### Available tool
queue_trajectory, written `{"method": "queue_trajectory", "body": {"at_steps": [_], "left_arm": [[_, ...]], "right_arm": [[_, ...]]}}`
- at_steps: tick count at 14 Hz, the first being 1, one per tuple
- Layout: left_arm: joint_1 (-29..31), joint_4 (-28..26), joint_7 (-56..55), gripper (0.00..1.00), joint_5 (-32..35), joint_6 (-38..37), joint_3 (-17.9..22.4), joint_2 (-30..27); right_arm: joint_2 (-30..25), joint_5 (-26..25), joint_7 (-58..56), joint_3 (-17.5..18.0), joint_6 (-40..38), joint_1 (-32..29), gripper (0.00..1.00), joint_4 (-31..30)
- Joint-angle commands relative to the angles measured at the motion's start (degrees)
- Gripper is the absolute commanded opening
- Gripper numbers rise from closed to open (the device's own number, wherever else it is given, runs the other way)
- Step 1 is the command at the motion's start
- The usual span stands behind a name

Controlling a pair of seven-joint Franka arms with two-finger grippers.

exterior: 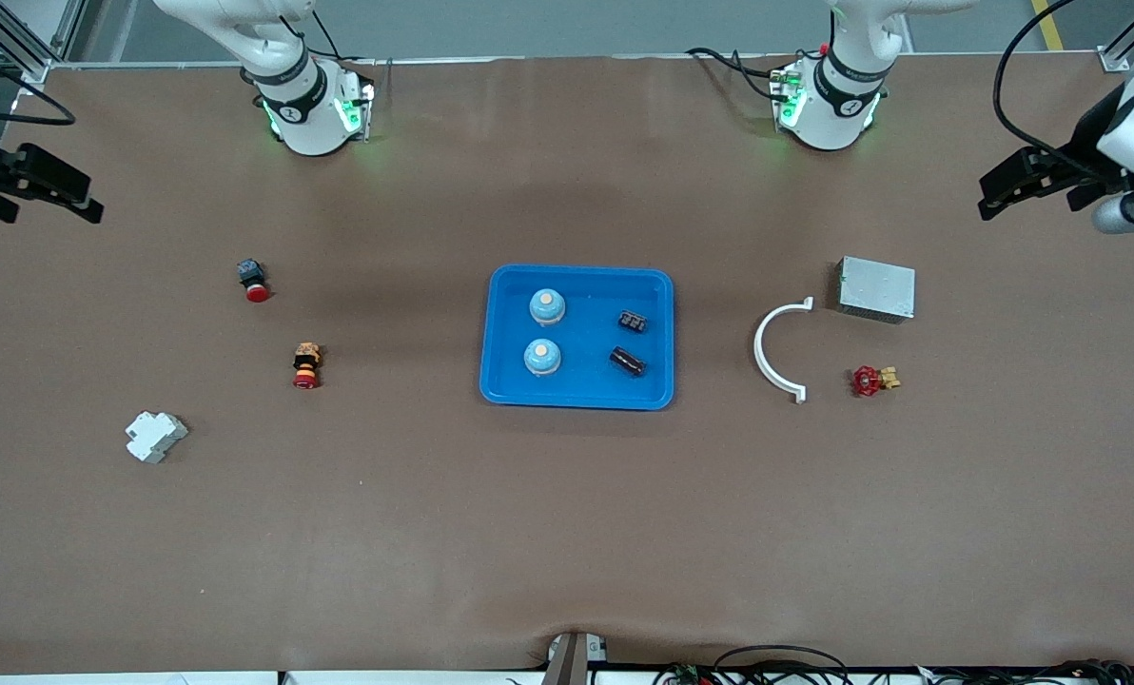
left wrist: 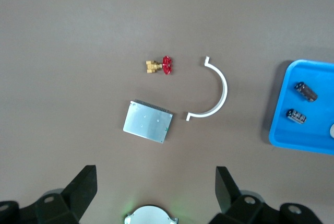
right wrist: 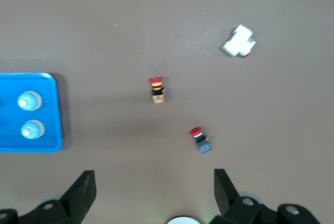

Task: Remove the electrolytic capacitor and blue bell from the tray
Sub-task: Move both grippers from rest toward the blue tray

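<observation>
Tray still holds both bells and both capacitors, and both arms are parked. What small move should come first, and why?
Probably bring the left gripper, open and waiting at its end of the table, over the tray above the capacitor nearer the front camera. The capacitors lie on the tray's left-arm side, the bells on the right-arm side, where the open right gripper waits.

The left gripper (left wrist: 156, 192) is held spread wide above the brown surface (left wrist: 68, 36), nothing between its fingers. A grey metal box (left wrist: 148, 122), a white curved clip (left wrist: 213, 89) and a red-handled brass valve (left wrist: 160, 66) are seen lying apart from one another. Two black capacitors (left wrist: 306, 91) (left wrist: 296, 116) are seen in the blue tray (left wrist: 284, 130).
</observation>
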Motion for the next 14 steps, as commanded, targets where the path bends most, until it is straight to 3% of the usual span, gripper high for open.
{"method": "queue_trajectory", "body": {"at_steps": [1, 5, 8, 14], "left_arm": [[0.0, -2.2, -0.2, 1.0, -0.5, -0.5, -0.2, -0.4], [-0.1, -5.5, -4.0, 1.0, -0.8, 1.4, -1.9, -0.7], [-0.1, -9.0, -11.0, 1.0, -0.8, 4.9, -5.2, -0.6], [0.0, -14.7, -18.9, 1.0, -0.8, 7.7, -10.6, -0.8]], "right_arm": [[-4.4, 2.1, 4.9, 0.0, 2.4, 1.3, 1.0, -6.3], [-7.7, 2.1, 19.4, 0.0, 6.0, 8.3, 1.0, -13.3], [-9.2, 6.7, 27.6, 0.1, 9.1, 10.3, 1.0, -18.5], [-9.9, 6.6, 46.8, 2.5, 24.7, 22.2, 1.0, -30.2]]}}
